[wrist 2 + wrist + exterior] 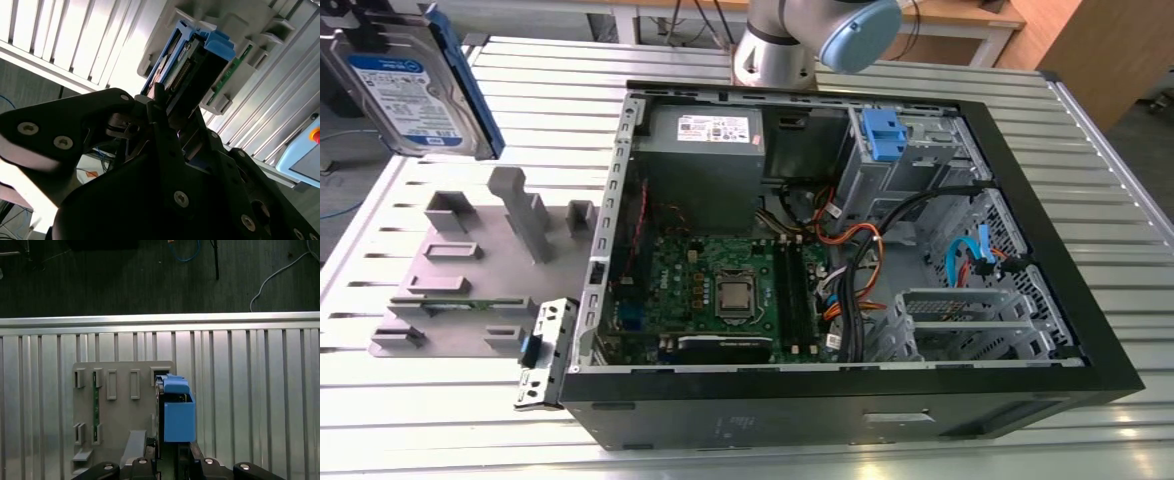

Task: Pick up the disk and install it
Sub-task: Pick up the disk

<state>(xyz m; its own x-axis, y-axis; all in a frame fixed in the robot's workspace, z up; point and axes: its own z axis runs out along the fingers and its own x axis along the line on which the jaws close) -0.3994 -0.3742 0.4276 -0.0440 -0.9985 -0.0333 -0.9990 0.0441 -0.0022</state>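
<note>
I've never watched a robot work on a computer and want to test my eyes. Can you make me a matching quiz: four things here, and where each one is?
Things:
1. disk
2. grey slotted holder
3. power-supply box
4. blue bracket

Places:
A. in the drive bay of the case, towards the exterior view's right
B. clamped in the gripper
C. lying on the ribbed table beside the case
D. inside the case, in its far corner at the exterior view's left

Pairs: 1-B, 2-C, 3-D, 4-A

Glossy metal disk [394, 85], blue plastic rails [464, 78], ribbed metal table [1101, 160]
</note>
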